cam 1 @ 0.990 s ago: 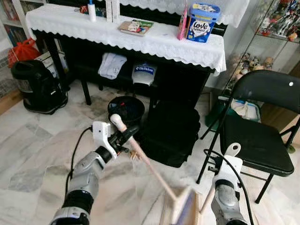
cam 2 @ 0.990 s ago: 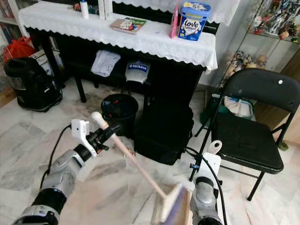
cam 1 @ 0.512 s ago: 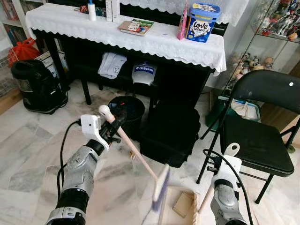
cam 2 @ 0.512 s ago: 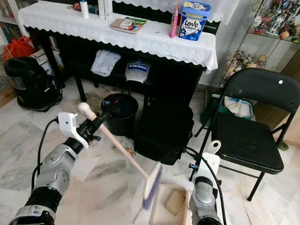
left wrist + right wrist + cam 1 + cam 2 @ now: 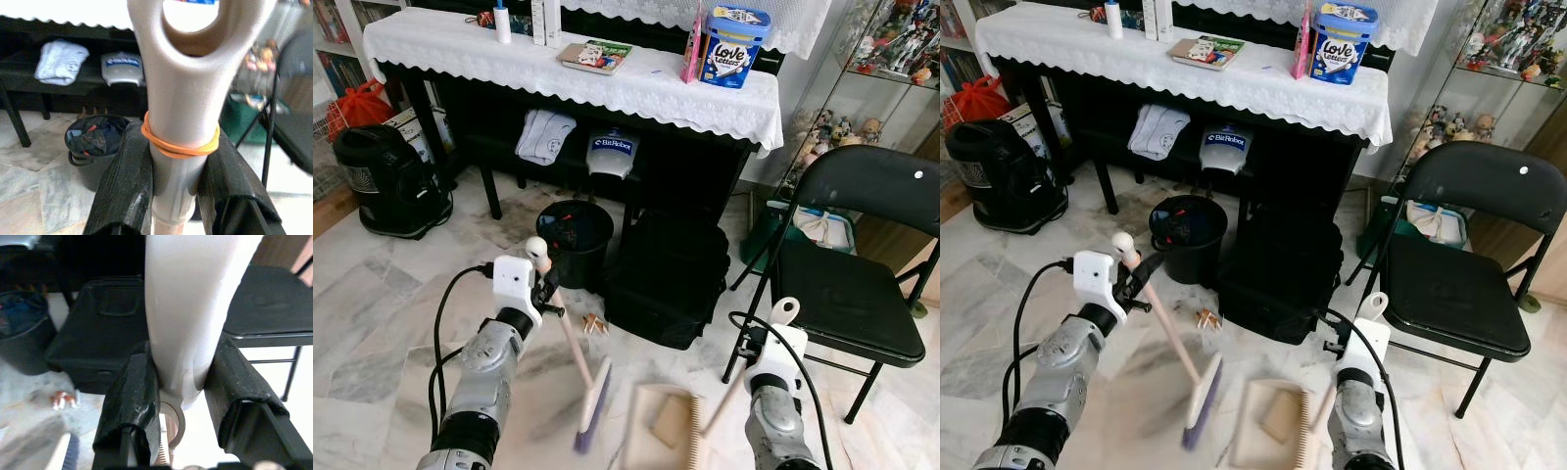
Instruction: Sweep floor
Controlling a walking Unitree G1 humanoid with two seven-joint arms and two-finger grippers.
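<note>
We keep left gripper (image 5: 176,196) jaws clamped on broom (image 5: 570,364), right gripper (image 5: 181,396) gripping dustpan (image 5: 656,441); sweep scraps (image 5: 595,324), frame centre, pan-ward.

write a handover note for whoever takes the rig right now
Left tool: shut on the broom handle near its top; brush head low, beside the dustpan.
Right tool: shut on the dustpan handle; pan on the floor in front of the robot.
Done: a flat brown scrap lies in the pan.
Left: small debris sits on the floor between the bin and the black bag; probably sweep it into the pan next, then tip it out.
</note>
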